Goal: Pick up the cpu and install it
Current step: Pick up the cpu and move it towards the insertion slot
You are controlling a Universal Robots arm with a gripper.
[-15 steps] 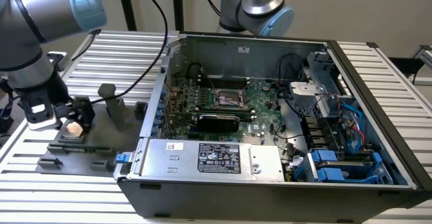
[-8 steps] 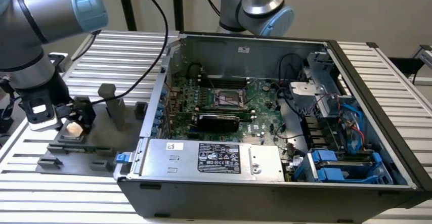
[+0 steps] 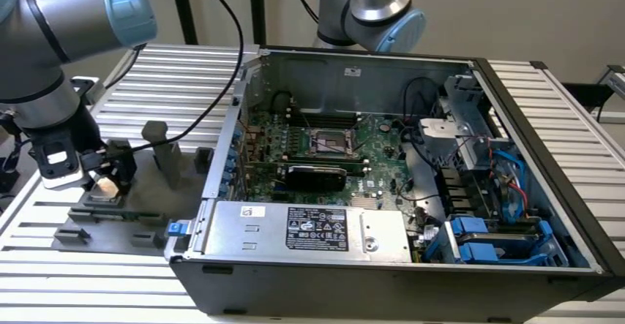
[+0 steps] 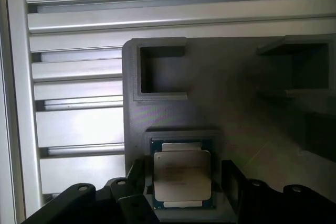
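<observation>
Pick-up step: we see gripper (image 4: 185,183) released, jaws straddling cpu (image 4: 182,171) in fixture (image 4: 236,124); grasp needs even closing.

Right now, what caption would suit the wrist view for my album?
Open gripper flanking the small square silver-topped cpu resting in its grey plastic fixture.

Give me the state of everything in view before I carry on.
cpu, lying flat in a recess of the fixture, not gripped.
gripper, open, straddling the cpu.
fixture, second recess vacant.
computer case, open, motherboard exposed.
</observation>
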